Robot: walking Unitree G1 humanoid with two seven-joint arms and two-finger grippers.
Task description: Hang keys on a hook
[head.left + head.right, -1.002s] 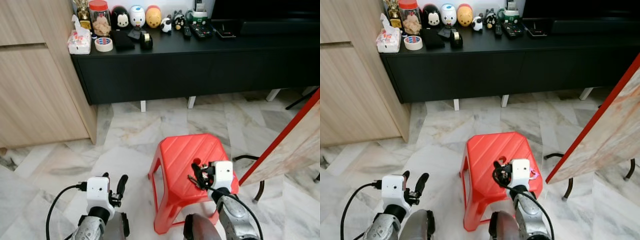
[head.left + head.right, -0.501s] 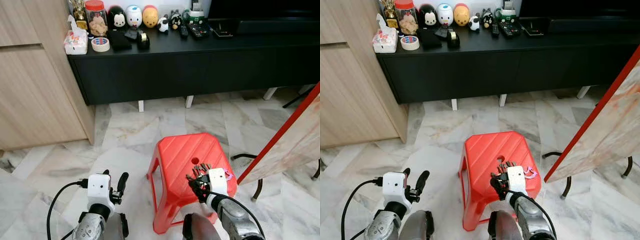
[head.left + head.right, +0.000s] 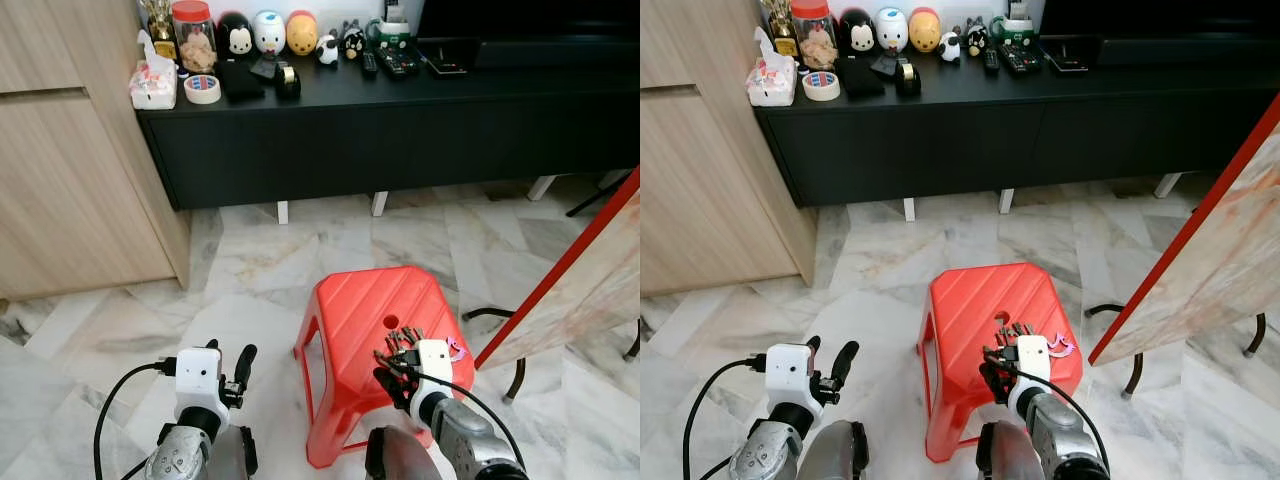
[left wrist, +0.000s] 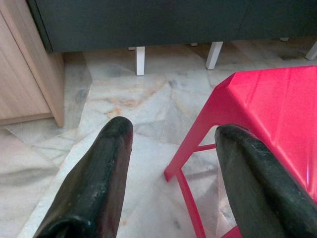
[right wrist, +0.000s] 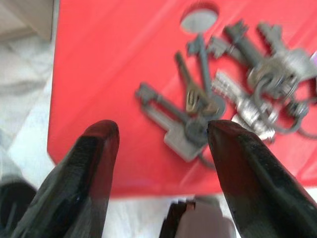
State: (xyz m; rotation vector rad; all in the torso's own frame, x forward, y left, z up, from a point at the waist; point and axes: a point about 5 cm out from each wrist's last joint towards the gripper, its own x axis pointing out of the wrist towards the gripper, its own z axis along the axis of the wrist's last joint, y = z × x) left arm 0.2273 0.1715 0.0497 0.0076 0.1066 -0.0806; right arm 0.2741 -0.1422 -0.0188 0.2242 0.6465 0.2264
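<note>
The right gripper (image 5: 161, 144) hung with its fingers spread wide, just short of the keys (image 5: 233, 94), which lay fanned on the red stool (image 3: 360, 310) near its middle, beside the hole in the seat. Nothing was pinched yet. The bunch lay flat and splayed, so a closing grasp could catch only one blade, or push the ring off the stool's near edge onto the marble floor (image 3: 270, 260). The left gripper (image 4: 171, 148) hung idle and open beside the stool.

Both arms reach forward, held low. The left tool (image 3: 229, 372) has its fingers spread. The right tool (image 5: 161, 148) seems parted too, though its picture is blurred.
</note>
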